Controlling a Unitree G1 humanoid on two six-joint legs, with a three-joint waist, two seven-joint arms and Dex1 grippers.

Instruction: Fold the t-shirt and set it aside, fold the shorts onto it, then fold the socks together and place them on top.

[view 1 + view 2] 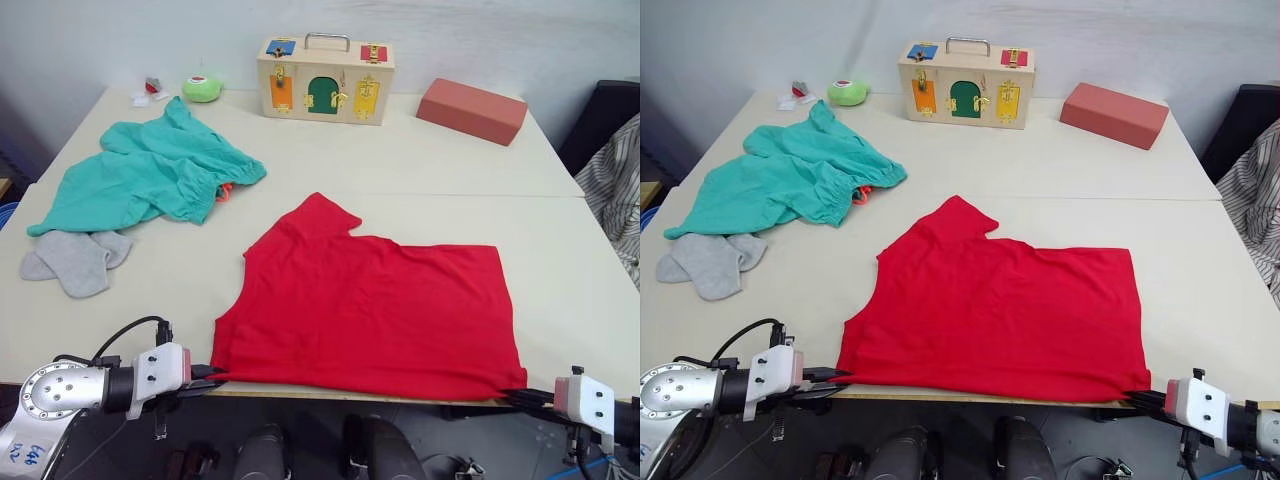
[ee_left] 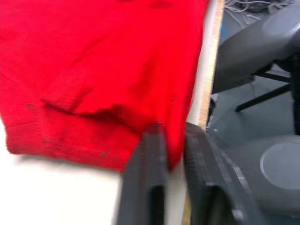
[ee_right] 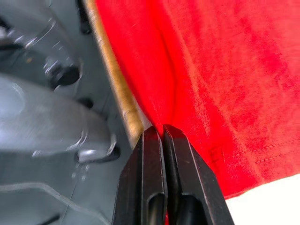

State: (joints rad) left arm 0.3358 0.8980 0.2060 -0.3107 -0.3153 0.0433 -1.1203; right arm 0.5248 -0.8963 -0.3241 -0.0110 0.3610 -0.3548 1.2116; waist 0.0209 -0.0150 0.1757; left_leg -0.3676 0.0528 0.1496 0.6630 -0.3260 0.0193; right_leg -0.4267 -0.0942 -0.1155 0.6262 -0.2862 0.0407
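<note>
The red t-shirt (image 1: 370, 300) lies flat on the near half of the table (image 1: 420, 160), one sleeve pointing toward the far side and its hem along the right side. My left gripper (image 1: 207, 374) is shut on the shirt's near left corner; the left wrist view shows red cloth pinched between its fingers (image 2: 150, 154). At the near right corner my right gripper (image 1: 512, 396) is shut on the hem, with its fingers (image 3: 150, 154) pressed together on the fabric. The teal shorts (image 1: 150, 175) lie crumpled at the far left. The grey socks (image 1: 75, 258) rest just in front of them.
A wooden latch box (image 1: 326, 78) stands at the back centre, with a red-brown block (image 1: 472, 109) to its right. At the back left sit a green round object (image 1: 202, 89) and small bits (image 1: 150, 92). Striped fabric (image 1: 615, 190) hangs beyond the table's right edge.
</note>
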